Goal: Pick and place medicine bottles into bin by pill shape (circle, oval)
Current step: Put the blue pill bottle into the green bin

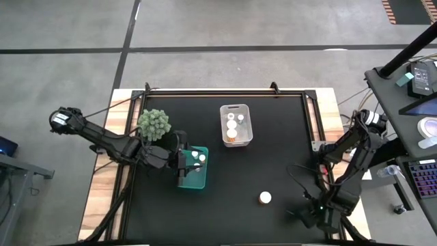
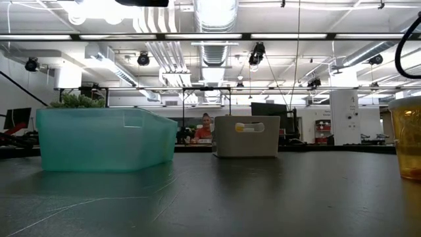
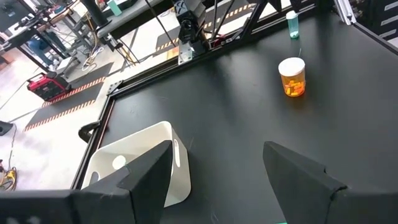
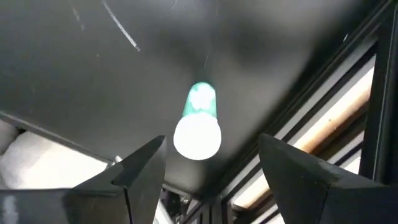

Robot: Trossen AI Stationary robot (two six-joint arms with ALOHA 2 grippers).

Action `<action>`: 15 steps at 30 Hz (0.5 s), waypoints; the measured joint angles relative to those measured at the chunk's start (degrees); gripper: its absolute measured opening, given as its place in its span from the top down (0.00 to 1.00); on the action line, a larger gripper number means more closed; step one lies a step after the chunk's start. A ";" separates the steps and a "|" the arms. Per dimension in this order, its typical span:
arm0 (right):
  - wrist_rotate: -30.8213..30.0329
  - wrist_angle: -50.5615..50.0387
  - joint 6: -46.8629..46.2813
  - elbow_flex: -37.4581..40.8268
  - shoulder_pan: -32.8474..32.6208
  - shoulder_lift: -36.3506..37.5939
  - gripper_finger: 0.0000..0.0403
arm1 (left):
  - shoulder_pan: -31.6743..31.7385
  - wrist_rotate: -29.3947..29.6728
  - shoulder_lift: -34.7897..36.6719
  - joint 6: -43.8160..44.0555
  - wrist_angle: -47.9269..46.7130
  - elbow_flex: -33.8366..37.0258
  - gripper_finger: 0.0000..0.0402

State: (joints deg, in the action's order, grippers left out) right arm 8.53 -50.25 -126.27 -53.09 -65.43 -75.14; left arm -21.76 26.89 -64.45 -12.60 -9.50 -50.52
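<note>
A green bushy plant [image 1: 153,124] sits at the black table's [image 1: 273,164] left edge; beyond the table, a person [image 2: 206,128] sits in the room behind it

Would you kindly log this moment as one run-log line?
left claw: open, over teal bin | right claw: open, near table corner | amber bottle: alone on table | white bin: holds bottles

A black table [image 1: 273,157] carries a teal bin [image 1: 194,168] on its left side and a white bin [image 1: 236,125] farther back near the middle. One amber bottle [image 1: 265,198] stands alone toward the near right. A green bushy plant [image 1: 154,124] sits at the far left.
</note>
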 joint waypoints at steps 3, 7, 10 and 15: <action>0.12 1.24 0.84 1.06 0.04 -0.63 0.40 | 0.00 0.00 0.00 -0.02 0.00 0.02 0.41; 0.27 1.46 1.21 1.40 0.04 -1.38 0.42 | 0.00 0.00 0.00 -0.06 0.02 0.04 0.41; 0.27 1.63 1.04 1.80 0.04 -1.40 0.43 | 0.00 0.00 0.00 -0.09 0.04 0.04 0.41; 0.29 2.21 0.71 2.47 0.15 -1.42 0.45 | 0.00 0.00 0.00 -0.17 0.02 0.09 0.41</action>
State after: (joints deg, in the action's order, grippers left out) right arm 8.82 -48.04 -125.56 -50.62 -65.28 -76.55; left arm -21.76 26.89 -64.45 -12.78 -9.47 -50.43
